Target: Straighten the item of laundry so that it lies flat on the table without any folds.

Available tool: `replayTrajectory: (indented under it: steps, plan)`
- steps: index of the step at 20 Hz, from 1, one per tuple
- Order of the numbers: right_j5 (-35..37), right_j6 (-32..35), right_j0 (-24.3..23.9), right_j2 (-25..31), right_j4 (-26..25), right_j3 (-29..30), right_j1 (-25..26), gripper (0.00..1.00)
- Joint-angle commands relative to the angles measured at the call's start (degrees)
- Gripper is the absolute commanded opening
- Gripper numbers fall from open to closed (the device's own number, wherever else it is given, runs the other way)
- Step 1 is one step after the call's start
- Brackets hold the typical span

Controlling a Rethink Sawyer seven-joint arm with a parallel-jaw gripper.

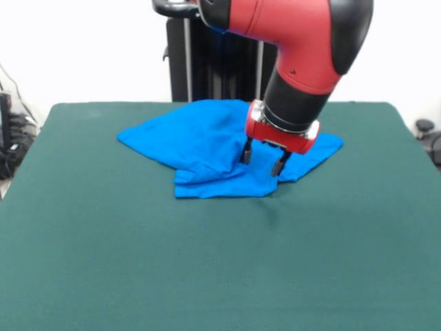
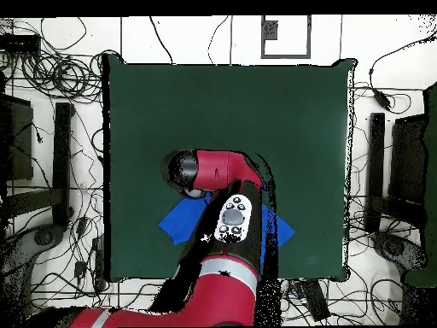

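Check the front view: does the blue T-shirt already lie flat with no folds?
No. The T-shirt is bunched, with a layer folded over along its near edge, just below the open hand.

From my seat the front view is evenly and brightly lit, the white wall behind washed out. Soft glare sits on the red arm. Only a faint, diffuse shadow falls on the table under the gripper. The whole picture is slightly soft. Overhead, light is flat, shadows weak.
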Motion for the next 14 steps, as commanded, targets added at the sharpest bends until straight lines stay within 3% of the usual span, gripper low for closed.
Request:
replayTrajectory:
  steps: [1,14]
  plan:
    - [-5.83,9.06,-0.48,1.72,-1.64,4.58,4.69,1.00]
    - [-9.86,8.91,-1.27,2.62,-1.43,5.10,7.16,1.00]
